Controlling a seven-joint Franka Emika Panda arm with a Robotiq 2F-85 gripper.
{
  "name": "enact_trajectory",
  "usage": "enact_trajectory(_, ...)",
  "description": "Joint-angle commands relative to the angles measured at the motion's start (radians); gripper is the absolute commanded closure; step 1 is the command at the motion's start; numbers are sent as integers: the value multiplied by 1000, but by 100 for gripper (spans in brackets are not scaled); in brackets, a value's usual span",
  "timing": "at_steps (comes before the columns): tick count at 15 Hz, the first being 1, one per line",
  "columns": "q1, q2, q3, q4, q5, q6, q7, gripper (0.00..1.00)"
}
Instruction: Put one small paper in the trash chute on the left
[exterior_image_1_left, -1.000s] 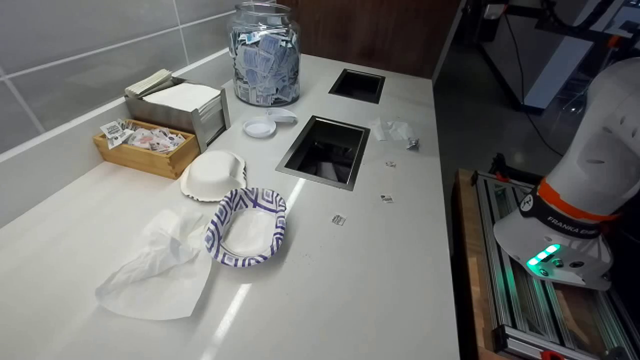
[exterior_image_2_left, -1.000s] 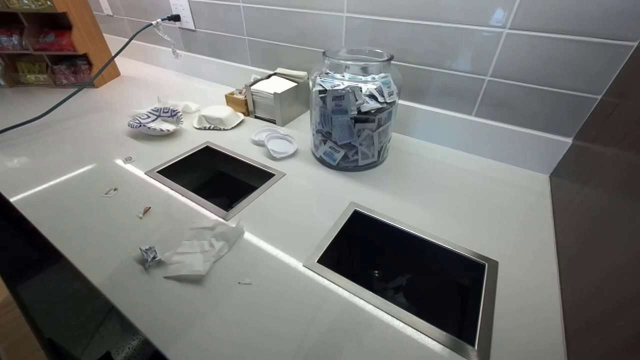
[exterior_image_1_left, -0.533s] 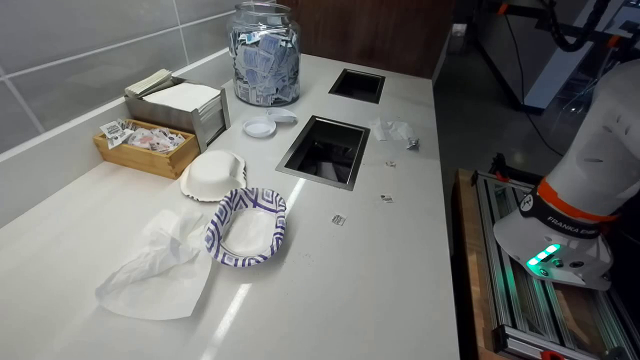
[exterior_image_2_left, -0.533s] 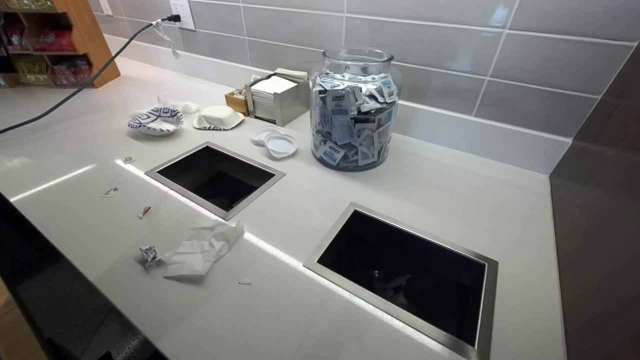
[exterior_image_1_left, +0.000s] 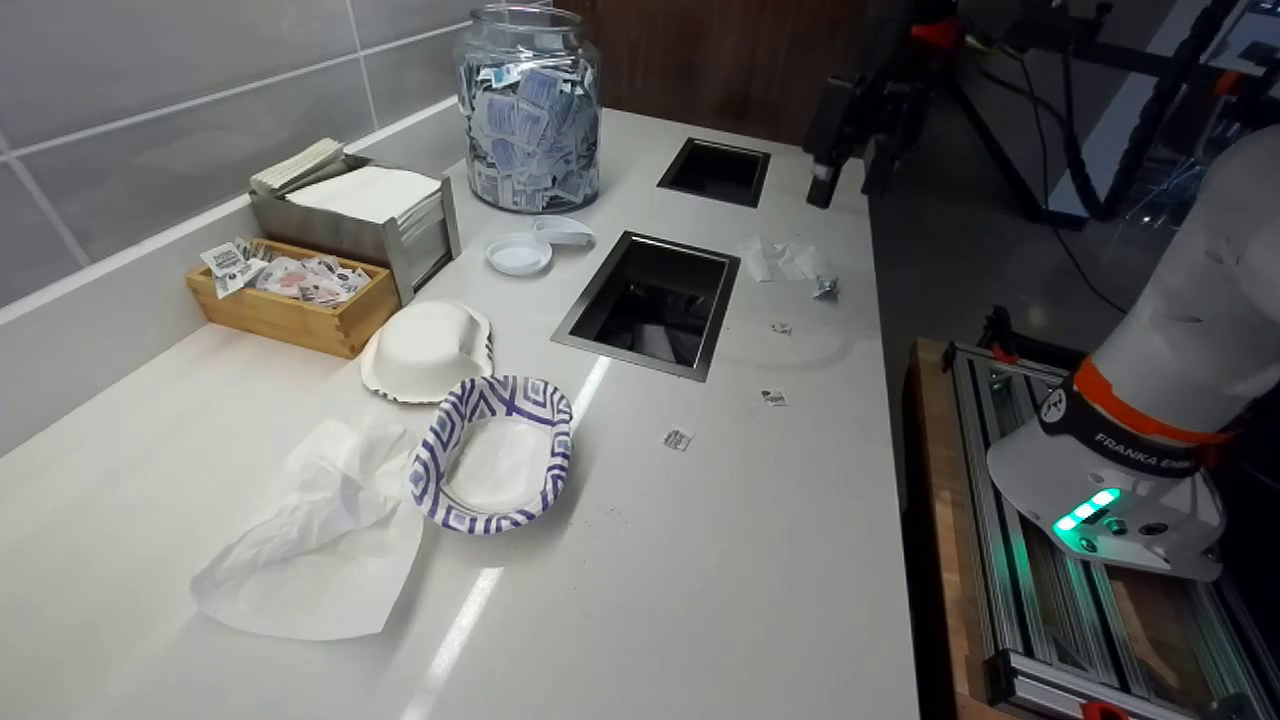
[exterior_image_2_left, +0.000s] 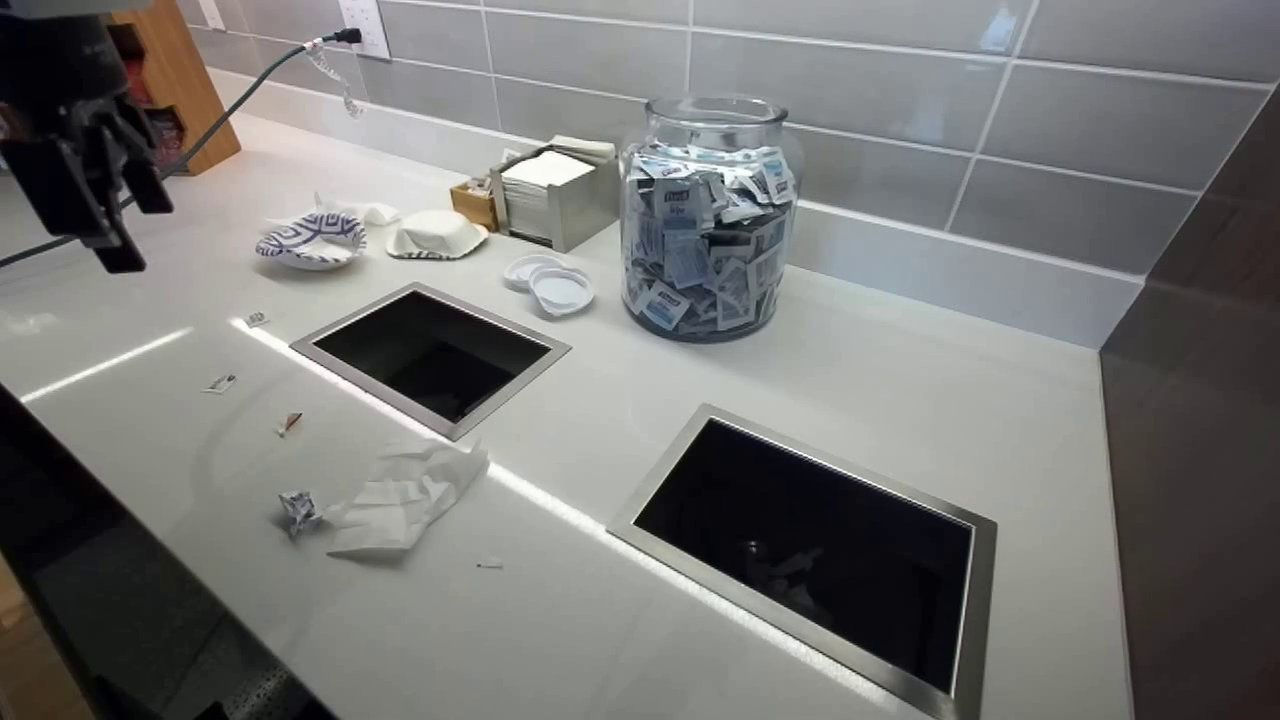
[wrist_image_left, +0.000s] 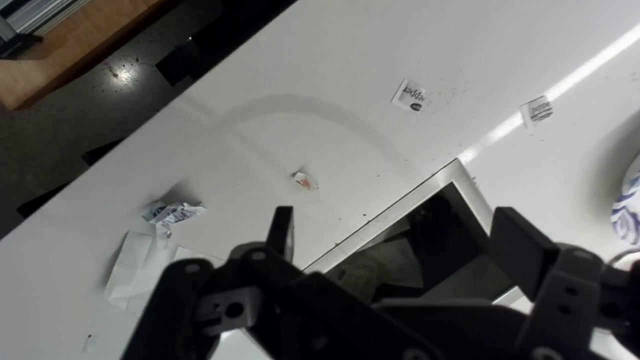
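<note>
My black gripper is open and empty. It hangs above the counter in both exterior views. Small papers lie flat on the counter: a pepper packet, a torn printed scrap and a scrap with a reddish mark. A crumpled paper also shows in an exterior view. The left trash chute is a square opening with a metal rim. In the wrist view its rim lies below my fingers, with papers inside; my gripper hides part of it.
A second chute lies further right. A white tissue lies beside the crumpled paper. Along the wall stand a glass jar, a napkin holder and a wooden box. A patterned bowl and a crumpled napkin lie nearby.
My gripper has come into both exterior views and now hangs over the counter. It was out of view half a second ago, apart from a dark edge. The papers have not moved.
</note>
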Motion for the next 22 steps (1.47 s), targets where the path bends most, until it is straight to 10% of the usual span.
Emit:
enact_trajectory(1,-49,102,47,-19,-62,105,112,0)
enact_trajectory(22,-35,543,-69,-27,-70,370,114,0)
